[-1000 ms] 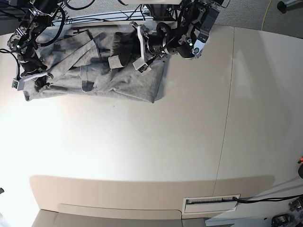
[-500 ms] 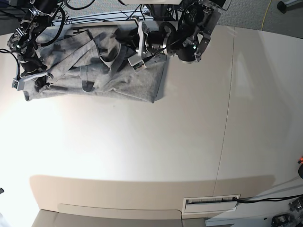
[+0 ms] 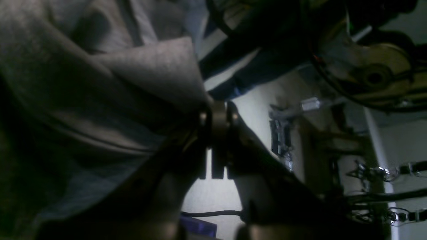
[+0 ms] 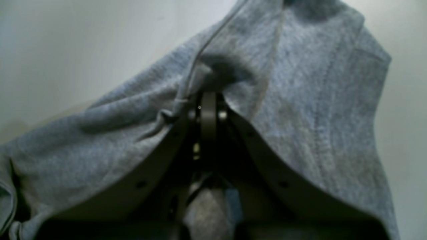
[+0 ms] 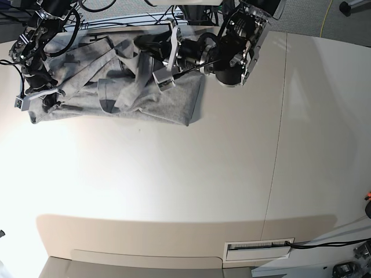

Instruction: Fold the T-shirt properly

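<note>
The grey T-shirt (image 5: 145, 101) lies crumpled at the table's far left corner, with twisted folds across its middle. My left gripper (image 5: 141, 42) reaches in from the right over the shirt's far part. In the left wrist view it (image 3: 215, 111) is shut on a fold of the shirt (image 3: 100, 86) and holds it raised. My right gripper (image 5: 50, 99) is at the shirt's near left corner. In the right wrist view it (image 4: 208, 98) is shut on a bunched hem of the shirt (image 4: 300, 100). The collar and label are hidden.
The beige table (image 5: 174, 185) has a seam (image 5: 277, 150) running front to back on the right. A white slotted plate (image 5: 258, 249) sits at the front edge with a cable (image 5: 324, 244). Arm bases and cables crowd the far edge (image 5: 191, 11).
My left gripper has moved up and closed on the shirt fold. The right gripper has stayed at the shirt's left corner.
</note>
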### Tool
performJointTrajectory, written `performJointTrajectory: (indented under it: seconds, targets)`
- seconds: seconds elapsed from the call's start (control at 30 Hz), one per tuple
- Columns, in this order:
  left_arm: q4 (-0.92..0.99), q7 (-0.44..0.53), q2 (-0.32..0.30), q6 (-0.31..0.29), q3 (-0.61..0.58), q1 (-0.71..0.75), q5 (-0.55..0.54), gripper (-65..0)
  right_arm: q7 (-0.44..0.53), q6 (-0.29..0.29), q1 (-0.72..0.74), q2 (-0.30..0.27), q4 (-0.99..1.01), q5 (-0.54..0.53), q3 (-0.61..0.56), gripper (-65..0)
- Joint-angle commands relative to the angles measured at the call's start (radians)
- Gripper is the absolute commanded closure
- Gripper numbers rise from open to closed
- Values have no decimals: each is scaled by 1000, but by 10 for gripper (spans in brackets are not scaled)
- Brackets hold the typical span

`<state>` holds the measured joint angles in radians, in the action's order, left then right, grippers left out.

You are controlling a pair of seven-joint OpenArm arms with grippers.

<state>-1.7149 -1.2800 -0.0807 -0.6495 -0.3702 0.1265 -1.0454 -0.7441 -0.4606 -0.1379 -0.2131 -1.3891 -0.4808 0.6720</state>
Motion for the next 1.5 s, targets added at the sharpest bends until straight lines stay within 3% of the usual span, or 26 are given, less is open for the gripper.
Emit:
performJointTrajectory:
  seconds: [0.0, 0.27, 0.43, 0.6, 0.83, 1.17, 1.2, 1.3, 1.37, 1.47]
  targets:
    - [-18, 15, 8, -6, -1, -16, -50, 0, -8, -3, 5, -11, -10, -1, 4, 0]
    - [-18, 12, 7, 5, -35, -27, -27, 0, -8, -3, 5, -11, -10, -1, 4, 0]
    - [-18, 37, 8, 51, -183, -28, 76, 0, -8, -3, 5, -11, -10, -1, 4, 0]
    - [-18, 96, 26, 54, -303, -53, 192, 0, -8, -3, 5, -11, -10, -1, 4, 0]
    - [-18, 190, 59, 93, -293, -113, 307, 0, -8, -3, 5, -11, -10, -1, 4, 0]
    - [-18, 203, 69, 92, -293, -121, 349, 0, -8, -3, 5, -11, -10, -1, 4, 0]
    - [-18, 211, 69, 92, -293, -121, 361, -23, -8, -3, 5, -11, -10, -1, 4, 0]
    - [-18, 256, 69, 92, -293, -121, 366, -230, -8, -3, 5, -11, -10, -1, 4, 0]
    - [-18, 298, 69, 92, -293, -122, 366, -328, -8, -3, 5, -11, -10, -1, 4, 0]
    - [-18, 311, 69, 92, -293, -134, 365, -357, -8, -3, 5, -11, -10, -1, 4, 0]
